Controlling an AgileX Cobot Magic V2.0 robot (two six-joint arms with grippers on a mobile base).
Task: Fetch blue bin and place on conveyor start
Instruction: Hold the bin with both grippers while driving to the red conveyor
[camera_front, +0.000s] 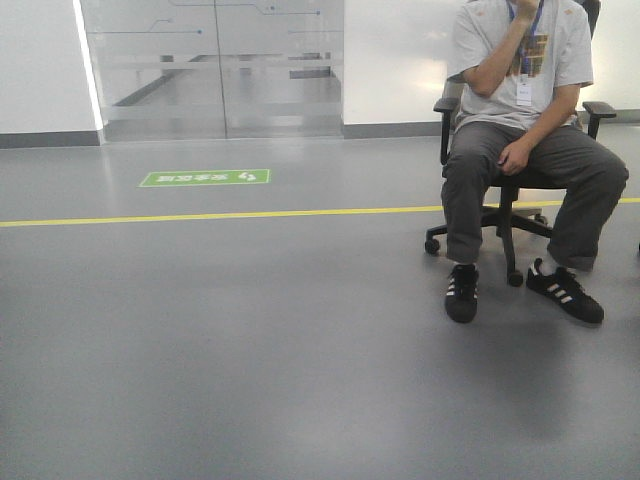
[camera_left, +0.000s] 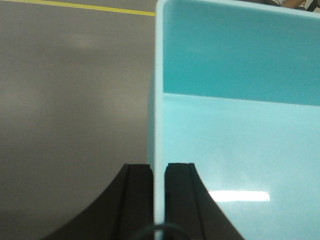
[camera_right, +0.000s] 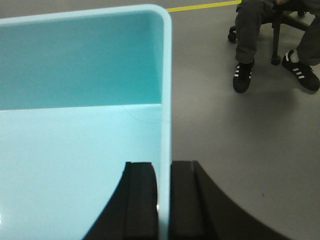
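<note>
Plain pale aqua bin (camera_left: 240, 140), its shaded inner wall a deeper teal, with a white glare streak on its bottom. Matt black left gripper (camera_left: 159, 175) and right gripper (camera_right: 163, 172). Mid grey floor (camera_front: 250, 350), crossed by a thin yellow line (camera_front: 200, 216) and bearing a green sign (camera_front: 205, 178) with white marks. White wall (camera_front: 40, 60), dark grey skirting (camera_front: 50, 139). Light grey shirt (camera_front: 480, 60) with a yellow-brown print, blue lanyard (camera_front: 527, 40), white badge (camera_front: 524, 93), charcoal trousers (camera_front: 480, 160), black shoes (camera_front: 461, 293) with white stripes, black chair (camera_front: 497, 215)

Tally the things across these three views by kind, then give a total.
blue bin: 1
grippers (left gripper, right gripper): 2
seated person: 1
office chair: 1
yellow floor line: 1
green floor sign: 1
Total: 7
</note>
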